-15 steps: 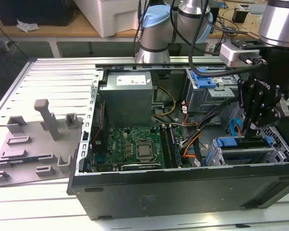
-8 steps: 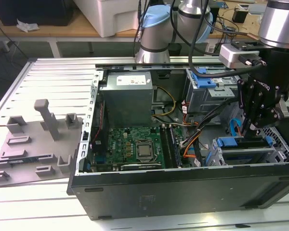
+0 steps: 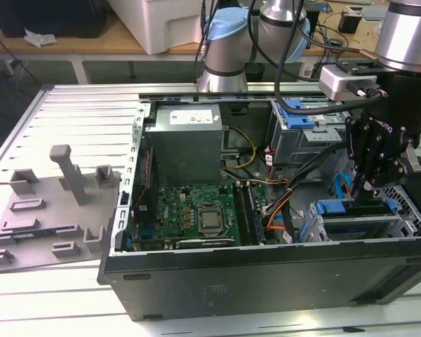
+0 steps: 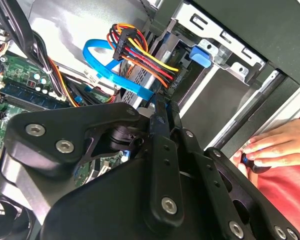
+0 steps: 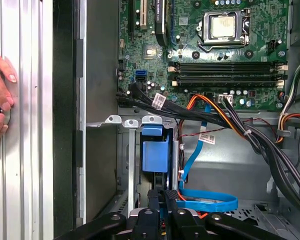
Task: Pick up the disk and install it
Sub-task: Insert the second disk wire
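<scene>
We see the end effector lowered into the open computer case, fingers narrowed together above the disk (seemingly already seated in its cage), so installation looks nearly finished.

A ribbed, pale metal worktop made of long aluminium slats carries everything, its grooves running across the exterior view and catching soft, even overhead light. Its far edge meets a dark gap of floor. Beyond that stands a wooden bench with a light-brown top and a white frame leg. On the bench sit a dark box at the exterior view's far left, a crumpled white scrap beside it, and a large white container nearer the middle. The same slatted worktop shows bright in the first wrist view.
</scene>
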